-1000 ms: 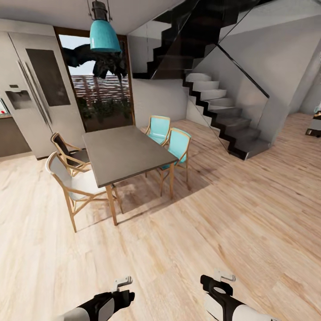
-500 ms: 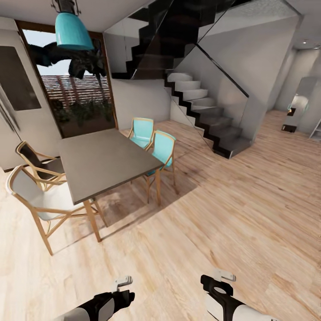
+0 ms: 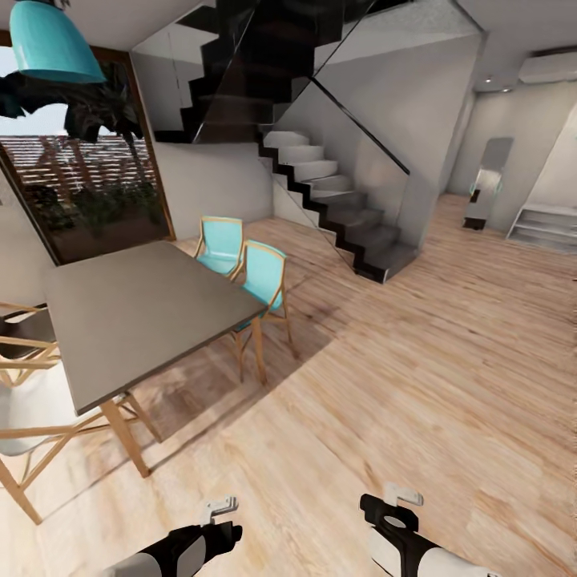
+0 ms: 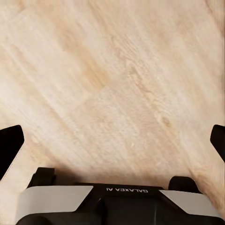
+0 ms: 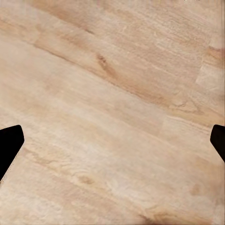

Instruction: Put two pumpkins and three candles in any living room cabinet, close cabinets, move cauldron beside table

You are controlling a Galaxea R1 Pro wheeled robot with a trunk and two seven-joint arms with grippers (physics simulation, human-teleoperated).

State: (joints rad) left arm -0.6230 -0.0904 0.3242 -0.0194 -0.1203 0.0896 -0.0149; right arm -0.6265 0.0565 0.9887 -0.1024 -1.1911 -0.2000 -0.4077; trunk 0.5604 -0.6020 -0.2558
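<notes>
Right now both of your grippers are spread wide with nothing between the fingers: in the left wrist view the left gripper (image 4: 112, 140) shows its two dark fingertips (image 4: 9, 147) at opposite sides of the picture, and the right gripper (image 5: 112, 140) stands the same way in the right wrist view, fingertips (image 5: 9, 143) far apart. Under each of them lies bare pale wooden floor (image 3: 417, 385), and neither touches it or anything else. On the left wrist housing you can read "GALAXEA AI", printed upside down as the camera sees it. From the head view, your two forearms sit low at the near edge, the left arm (image 3: 188, 549) and the right arm (image 3: 401, 537) both held over open floor. None of the pumpkins, candles, cabinet or cauldron can be made out. You face a grey-topped dining table (image 3: 136, 312) on wooden legs, with two turquoise chairs (image 3: 260, 276) along its far side and a pale chair (image 3: 32, 417) at its near corner. Behind it rise a dark staircase (image 3: 336, 208) and a large window (image 3: 80, 184), with a turquoise pendant lamp (image 3: 48, 44) overhead.
</notes>
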